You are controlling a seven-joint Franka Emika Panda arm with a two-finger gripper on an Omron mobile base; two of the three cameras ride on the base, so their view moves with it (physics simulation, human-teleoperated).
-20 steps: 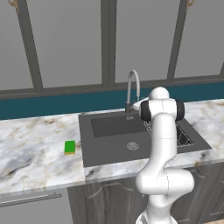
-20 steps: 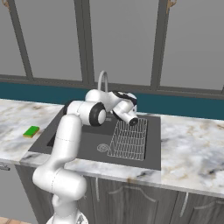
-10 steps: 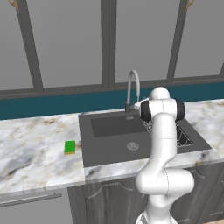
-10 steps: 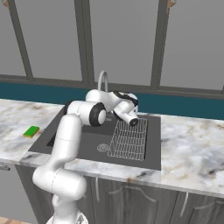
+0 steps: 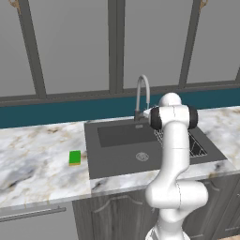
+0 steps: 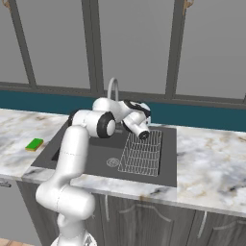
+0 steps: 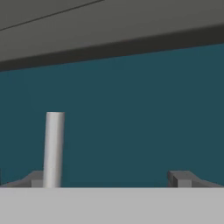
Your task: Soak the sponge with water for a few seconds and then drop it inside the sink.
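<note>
While the sponge [image 5: 74, 157] lies unlabelled beside the sink [image 5: 117, 159], the end effector [image 7: 111, 178] gapes, released.

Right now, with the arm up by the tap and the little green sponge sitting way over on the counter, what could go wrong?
1. The open gripper points at the teal wall close beside the faucet; a careless swing might knock the pipe.
2. The sponge lies on the counter left of the sink, apart from the hand. The long reach across may end in a poor grasp.
3. No water runs from the spout, so the sponge may never get soaked.
</note>
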